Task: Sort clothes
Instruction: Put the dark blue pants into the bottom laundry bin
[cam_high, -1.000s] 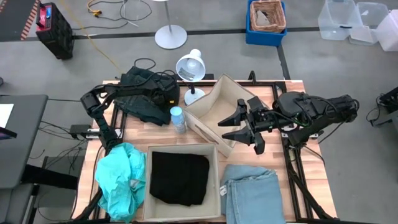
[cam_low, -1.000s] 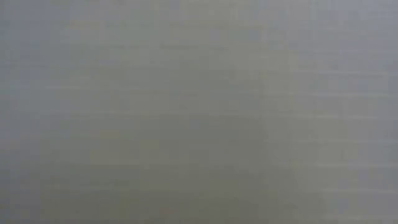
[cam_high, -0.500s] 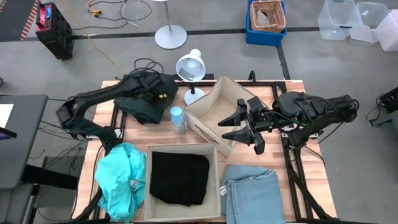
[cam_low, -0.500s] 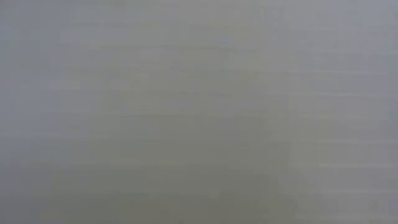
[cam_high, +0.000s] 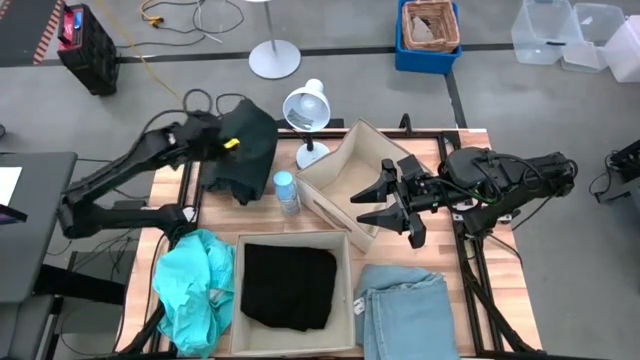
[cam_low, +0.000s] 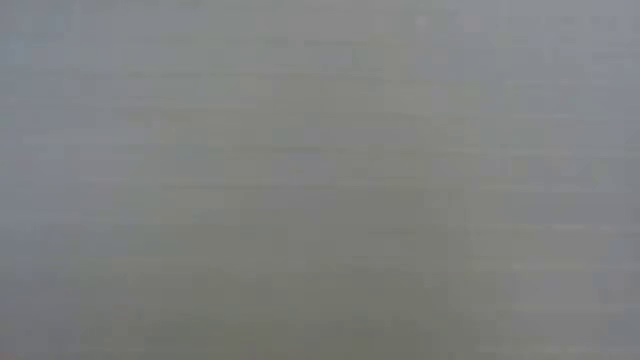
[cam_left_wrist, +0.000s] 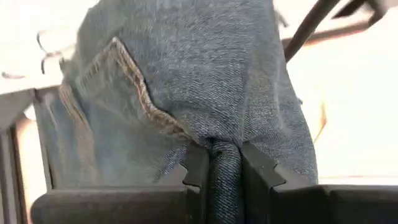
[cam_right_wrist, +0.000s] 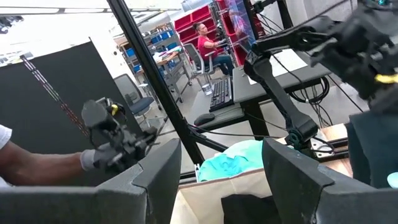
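Lifted since a moment ago, the dark green garment (cam_high: 240, 145) hangs pinched in the left gripper (cam_high: 207, 137) at the far left. Right gripper (cam_high: 385, 203) waits spread over one of two beige boxes (cam_high: 345, 170). Four garments show.

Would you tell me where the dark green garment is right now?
In the high view, the dark green garment hangs from the left gripper over the table's far-left corner, beside the water bottle.

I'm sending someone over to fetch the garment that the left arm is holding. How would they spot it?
Start at the wooden table and go to its far left corner, left of the white desk lamp. The dark green garment hangs there, bunched, pinched in the left gripper. It alone is off the table; the others lie on it or boxed.
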